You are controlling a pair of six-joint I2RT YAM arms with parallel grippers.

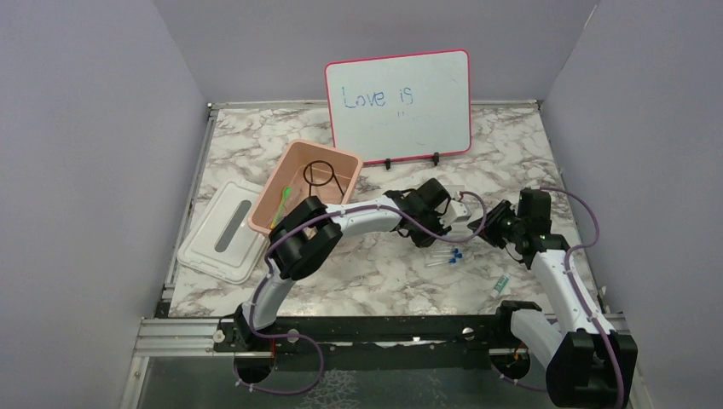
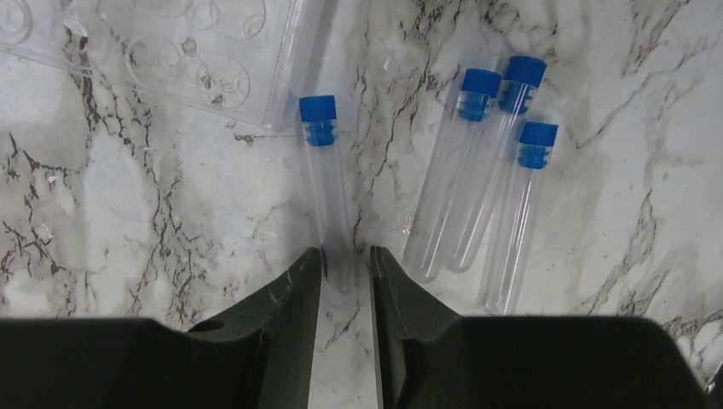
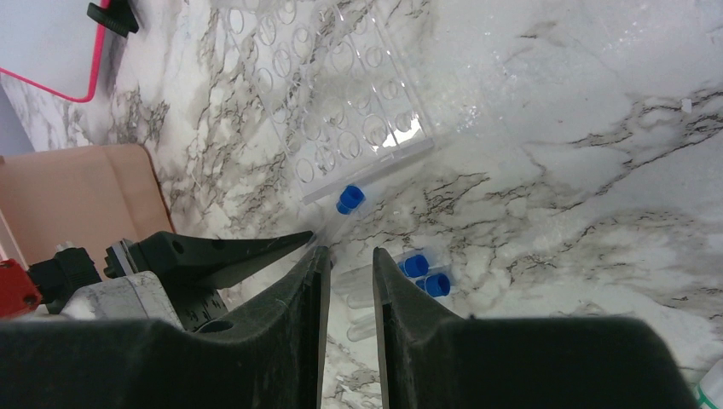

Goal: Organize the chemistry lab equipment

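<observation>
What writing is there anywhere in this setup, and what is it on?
"Love is": handwritten in blue marker on the pink-framed whiteboard.
Faint marks below those words: too faint to read.
Small green-and-white tube by the right arm: any label is too small to read.
Nothing else shows text.

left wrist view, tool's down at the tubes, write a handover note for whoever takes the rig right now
Left tool straddles the closed end of the lone test tube, jaws narrow; grip unconfirmed. Right tool hovers nearby, slightly open, empty.
Done: ring tripod stand and green-handled tool lie in the pink tub.
Left: that tube, three more tubes, clear rack, small green-marked item, all on the marble table.
</observation>
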